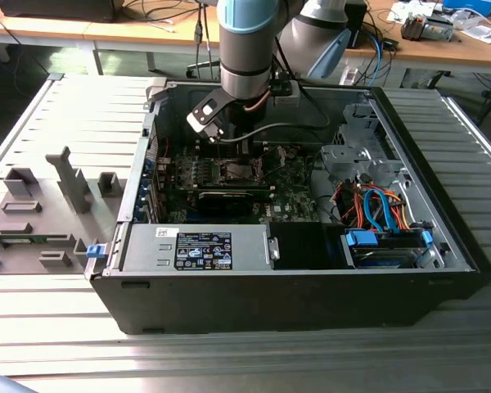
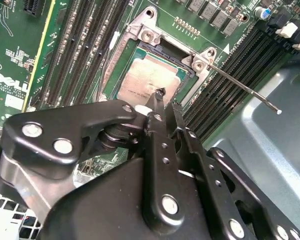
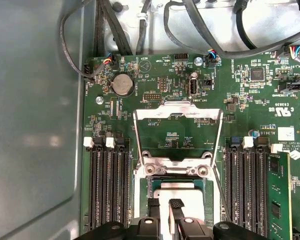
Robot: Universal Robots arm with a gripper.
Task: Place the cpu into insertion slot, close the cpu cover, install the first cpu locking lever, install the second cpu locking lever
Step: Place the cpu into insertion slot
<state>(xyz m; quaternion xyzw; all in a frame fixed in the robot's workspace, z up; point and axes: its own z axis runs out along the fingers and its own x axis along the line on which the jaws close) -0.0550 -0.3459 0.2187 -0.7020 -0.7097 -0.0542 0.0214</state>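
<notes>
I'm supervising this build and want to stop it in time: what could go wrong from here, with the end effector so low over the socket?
1. The end effector hangs right over the cpu lying in the insertion slot; an off-centre push might tilt the chip.
2. The cpu cover stands open and a thin locking lever juts out close by; either could snag on the end effector.

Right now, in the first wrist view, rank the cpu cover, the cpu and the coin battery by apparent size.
1. cpu cover (raised, perhaps nearer the camera)
2. cpu (partly hidden)
3. coin battery
</notes>
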